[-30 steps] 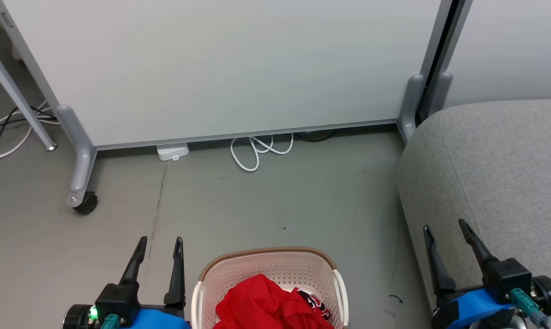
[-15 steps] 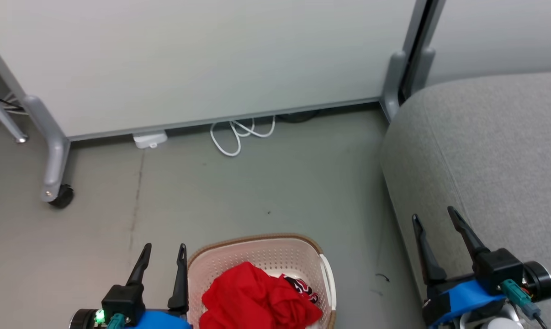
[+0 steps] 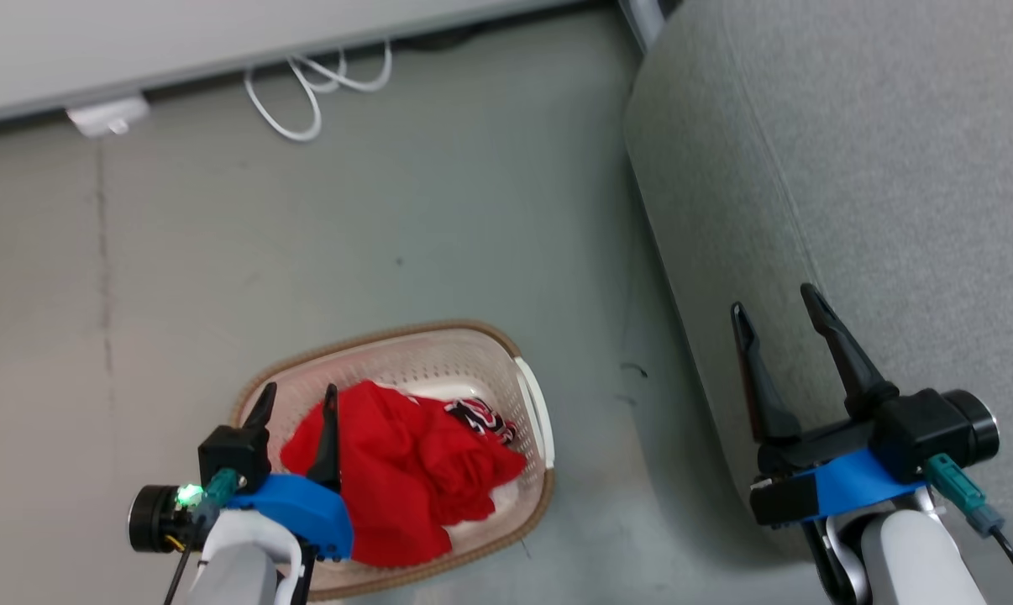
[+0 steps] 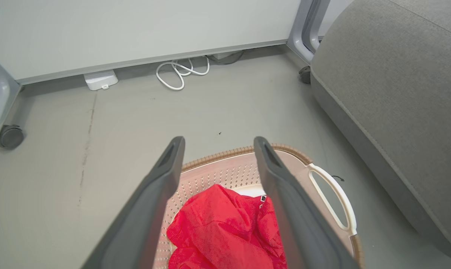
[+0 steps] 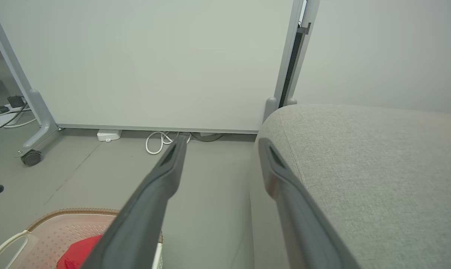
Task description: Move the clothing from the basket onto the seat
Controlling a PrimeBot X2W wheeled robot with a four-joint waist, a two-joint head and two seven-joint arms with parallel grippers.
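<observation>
Head view, looking down: my left gripper [image 3: 300, 391] hung above the left side of the cream laundry basket [image 3: 406, 329], its two dark fingers spread apart and holding nothing. The red clothing [image 3: 406, 470] lay heaped inside the basket, filling most of it. A piece with black-and-white lettering [image 3: 481, 418] showed at the heap's far right, near the white side handle [image 3: 536, 412]. The basket stood on the grey floor [image 3: 389, 210], to the left of the light-grey sofa [image 3: 893, 168] and apart from it. My right gripper [image 3: 773, 301] was over the sofa's rounded front edge, its fingers likewise parted and empty. In the left wrist view the red heap sat between my two fingers, with the basket's brown woven rim beyond their tips. At the far side of the floor, a looped white cable [image 3: 305, 92] and a small white power box [image 3: 103, 118] lay along the foot of a pale partition panel [image 4: 135, 30], whose grey leg ended in a black caster [image 4: 9, 136].
</observation>
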